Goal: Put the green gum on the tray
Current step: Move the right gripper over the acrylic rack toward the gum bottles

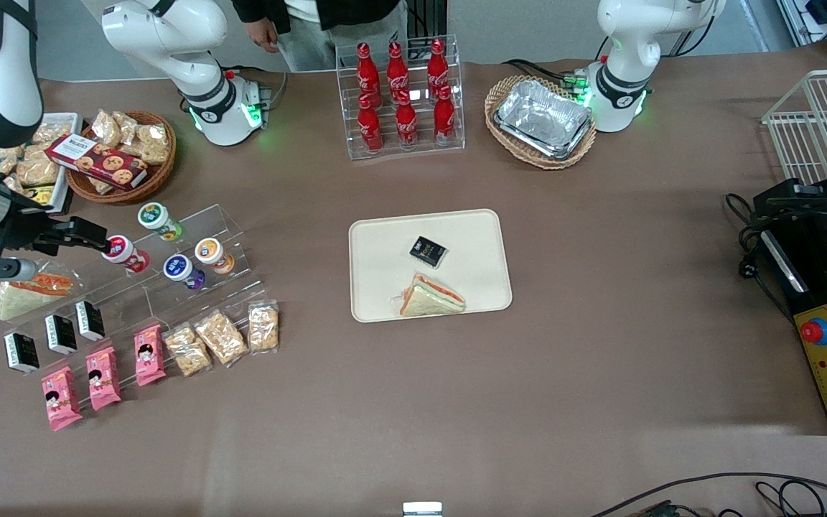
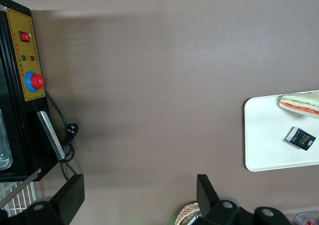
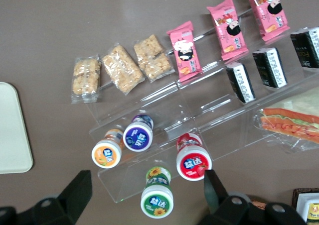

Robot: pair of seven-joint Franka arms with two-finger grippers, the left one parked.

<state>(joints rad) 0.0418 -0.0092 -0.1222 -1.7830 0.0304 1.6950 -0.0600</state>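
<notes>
I have the tool (image 1: 95,237) spread wide and carrying nothing. It hangs over the clear acrylic stepped shelf (image 1: 241,233) at the working arm's end of the tabletop, in the middle band of the front frame. The wrist camera shows the small green-and-yellow gum canister with the white lid and dark green label (image 3: 157,200) between the two dark fingers (image 3: 79,190), but not gripped.

In the front view the green gum (image 1: 159,219) stands on the shelf's top step. It is above the other canisters in the frame and farther from the camera than they are. The red-bodied canister (image 1: 120,251) sits just beside it and closest to the tool. The purple-bodied canister (image 1: 180,268) and the orange-bodied one (image 1: 211,253) are on the step below.

My judgement is that the step in hand is lining up for the grasp. From the front the fingertips look nearer the red lid than the green one, so I would centre over the green lid before descending. I would keep the fingers straddling the green body only, so the red one is not knocked as they close. The canisters lean on the slope, so I would match that tilt and close on the body below the lid.

The large cream rectangular plastic tray (image 1: 385,244) lies at the centre of the front frame, well apart from the shelf. It already holds a wrapped triangular sandwich (image 1: 431,298) and a small black packet (image 1: 428,250). I would aim for its bare part.
</notes>
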